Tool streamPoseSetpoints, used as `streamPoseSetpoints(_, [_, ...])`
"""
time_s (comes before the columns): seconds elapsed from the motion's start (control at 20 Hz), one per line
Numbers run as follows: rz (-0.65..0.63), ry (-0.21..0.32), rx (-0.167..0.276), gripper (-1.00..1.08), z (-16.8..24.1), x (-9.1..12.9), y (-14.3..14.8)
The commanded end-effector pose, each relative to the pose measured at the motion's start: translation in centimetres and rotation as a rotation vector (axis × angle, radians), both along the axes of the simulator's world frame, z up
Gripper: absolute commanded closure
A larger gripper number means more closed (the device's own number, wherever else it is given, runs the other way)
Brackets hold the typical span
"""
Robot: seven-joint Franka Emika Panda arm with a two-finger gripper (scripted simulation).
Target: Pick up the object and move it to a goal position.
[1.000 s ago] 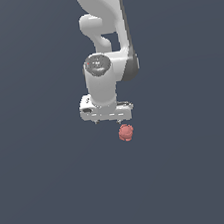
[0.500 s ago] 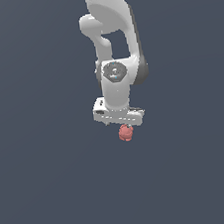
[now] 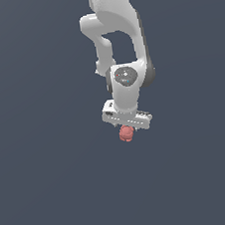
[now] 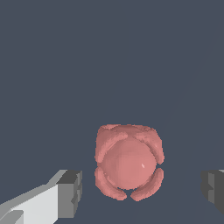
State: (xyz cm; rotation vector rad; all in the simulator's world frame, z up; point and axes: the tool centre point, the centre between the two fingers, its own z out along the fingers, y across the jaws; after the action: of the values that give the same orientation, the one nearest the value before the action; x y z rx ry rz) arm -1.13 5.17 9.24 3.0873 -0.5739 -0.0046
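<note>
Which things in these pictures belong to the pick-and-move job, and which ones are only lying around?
Belongs to the job:
- the object, a small reddish-pink lumpy blob
- the gripper, open, its fingers apart on either side of the object

Lying about:
- nothing else visible; only the plain dark surface

- Smooth, faintly glossy pink on the object [image 4: 128,167], like soft plastic or wax, with one tiny highlight on its round middle; lumpy, segmented outer lobes.
- Smooth white plastic-looking shell on the arm [image 3: 120,43], softly shaded.
- Matt dark grey pads [image 4: 70,194] on the gripper [image 4: 142,192].
- Flat, matt, grey-blue ground [image 3: 48,183], untextured.
</note>
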Motion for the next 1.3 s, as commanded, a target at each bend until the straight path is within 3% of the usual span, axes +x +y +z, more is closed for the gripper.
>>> streamPoseSetpoints(0.0, [-0.013, -0.002, 0.001, -0.92, -0.2, 0.0, 0.3])
streamPoseSetpoints(0.35, [-0.014, -0.002, 0.001, -0.92, -0.6, 0.0, 0.4])
streamPoseSetpoints(1.05, [-0.018, -0.003, 0.001, -0.92, -5.3, 0.0, 0.5])
streamPoseSetpoints(1.1, [-0.018, -0.003, 0.001, 1.08, -5.3, 0.0, 0.5])
streamPoseSetpoints(1.25, [-0.018, -0.003, 0.001, 1.08, -5.3, 0.0, 0.5])
